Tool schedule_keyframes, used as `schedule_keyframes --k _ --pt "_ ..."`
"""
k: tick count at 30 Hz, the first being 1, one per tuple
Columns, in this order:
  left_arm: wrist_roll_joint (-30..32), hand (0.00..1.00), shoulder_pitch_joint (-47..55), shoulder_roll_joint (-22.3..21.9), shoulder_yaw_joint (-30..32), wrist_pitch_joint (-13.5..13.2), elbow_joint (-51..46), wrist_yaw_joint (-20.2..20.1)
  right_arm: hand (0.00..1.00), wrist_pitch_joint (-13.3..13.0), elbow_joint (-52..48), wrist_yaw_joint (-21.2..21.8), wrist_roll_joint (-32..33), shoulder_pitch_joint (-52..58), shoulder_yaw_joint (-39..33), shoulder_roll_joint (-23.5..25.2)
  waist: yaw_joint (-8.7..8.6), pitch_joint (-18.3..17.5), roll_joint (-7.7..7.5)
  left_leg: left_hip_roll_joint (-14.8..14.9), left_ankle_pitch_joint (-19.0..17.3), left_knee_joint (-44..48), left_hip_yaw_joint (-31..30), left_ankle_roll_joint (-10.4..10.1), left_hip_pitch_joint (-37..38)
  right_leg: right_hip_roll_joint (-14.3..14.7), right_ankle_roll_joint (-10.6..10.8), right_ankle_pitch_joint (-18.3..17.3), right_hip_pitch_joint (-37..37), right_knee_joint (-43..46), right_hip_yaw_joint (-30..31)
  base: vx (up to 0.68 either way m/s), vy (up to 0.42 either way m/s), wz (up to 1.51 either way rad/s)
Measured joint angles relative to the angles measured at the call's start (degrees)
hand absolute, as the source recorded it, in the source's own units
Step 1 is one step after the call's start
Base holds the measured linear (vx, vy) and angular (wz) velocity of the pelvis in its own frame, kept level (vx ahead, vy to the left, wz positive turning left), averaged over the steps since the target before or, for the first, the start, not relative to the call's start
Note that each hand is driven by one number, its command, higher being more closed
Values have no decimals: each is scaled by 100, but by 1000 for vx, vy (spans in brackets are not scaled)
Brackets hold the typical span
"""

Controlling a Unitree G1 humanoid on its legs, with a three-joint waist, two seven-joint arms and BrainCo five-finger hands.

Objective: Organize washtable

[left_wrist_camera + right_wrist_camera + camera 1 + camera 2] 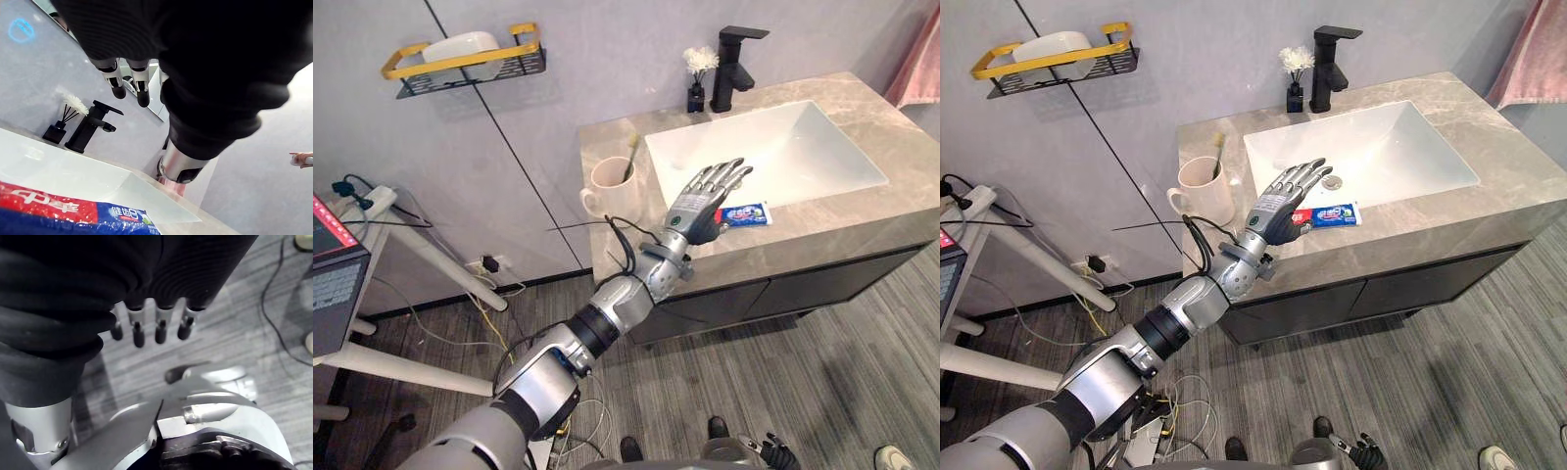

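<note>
My left hand [705, 201] reaches over the stone counter [862, 211], fingers straight and spread, clasping nothing. The toothpaste tube [746, 213] lies flat on the counter's front strip, between the sink [773, 147] and the edge. Its near end is tucked under my palm and the rest sticks out to my right. I cannot tell whether we touch. A cup [610, 186] stands to my left. My right hand [161, 328] hangs over the floor, fingers relaxed.

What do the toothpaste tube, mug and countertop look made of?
Toothpaste tube: probably soft plastic, with a glossy printed skin. Mug: likely glazed ceramic, going by the thick cream wall and smooth sheen. Countertop: polished stone or a stone-look slab, beige with pale veining and soft reflections.
</note>
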Motion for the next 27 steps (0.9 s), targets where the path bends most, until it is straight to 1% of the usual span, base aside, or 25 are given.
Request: schedule_keyframes --k 6,7,8,15,17,20,24,27 --pt "-9 0 -6 -1 6 13 221 4 0 30 -9 -1 -2 -1 86 -11 43 9 -48 0 48 -88 -85 8 25 12 -31 23 83 -105 -123 -7 -26 9" --pt "-9 0 -8 5 8 18 273 4 0 29 -23 -1 -3 -8 127 -13 43 21 -83 -4 104 -187 -103 -3 52 20 -32 24 75 -109 -143 -8 -33 6" --pt "-9 0 -14 6 8 22 311 4 0 29 -25 -1 -3 -15 136 -9 41 15 -78 -3 117 -213 -112 -9 62 24 -32 24 76 -111 -150 -9 -34 4" --pt "-8 0 -25 -44 7 53 478 3 0 30 -85 4 -5 -18 245 17 26 38 -222 -30 119 -291 -146 -9 152 10 -33 24 153 -123 -313 -8 -19 2" --pt "-6 0 -24 -52 7 53 539 2 0 30 -86 4 -5 -19 245 17 23 44 -242 -49 120 -297 -147 -9 152 -9 -33 24 152 -127 -318 0 0 0" --pt "-3 0 -24 -53 -7 53 681 -78 0 30 -88 4 -4 -29 245 16 -6 49 -251 -75 120 -304 -146 -8 152 -36 -33 24 152 -128 -330 0 0 0" --pt "5 0 -22 -59 -89 57 1012 -112 0 85 -85 4 -5 -106 249 41 -103 90 -320 -76 122 -309 -143 -5 155 -38 -34 24 152 -129 -337 -17 -15 0" --pt "11 0 -22 -121 -162 57 1176 -178 0 99 -82 2 -4 -120 249 59 -112 114 -358 -72 122 -332 -126 -5 171 -33 -35 23 149 -131 -328 -17 -18 -2"
